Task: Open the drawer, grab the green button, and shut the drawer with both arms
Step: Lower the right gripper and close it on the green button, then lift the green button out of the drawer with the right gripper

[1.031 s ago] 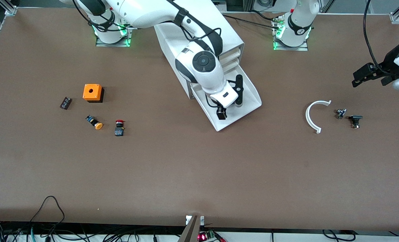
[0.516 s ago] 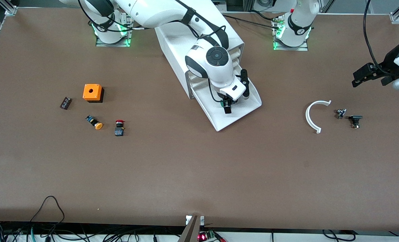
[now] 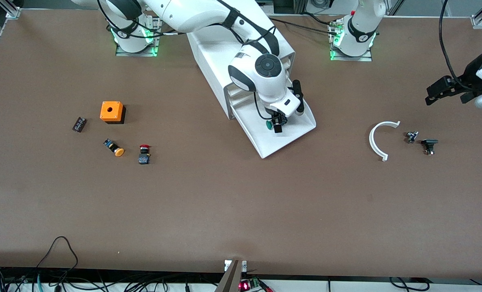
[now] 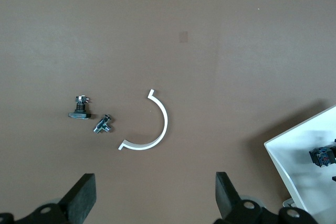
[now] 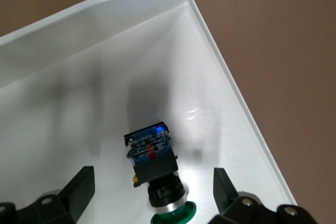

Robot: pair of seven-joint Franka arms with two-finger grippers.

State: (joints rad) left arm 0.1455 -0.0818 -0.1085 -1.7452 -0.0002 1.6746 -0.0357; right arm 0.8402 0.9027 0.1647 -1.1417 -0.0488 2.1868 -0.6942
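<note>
We see the drawer (image 3: 279, 136) pulled open with the button (image 5: 155, 174) lying in it. The right gripper (image 3: 286, 111), fingers open, hangs over it, seemingly not touching. The left gripper (image 3: 437, 94) waits, open, over the bench (image 3: 241, 202).

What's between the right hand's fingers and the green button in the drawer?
Nothing. In the right wrist view the button lies on the bare white floor of the open drawer, between the right hand's open fingers, untouched.
</note>
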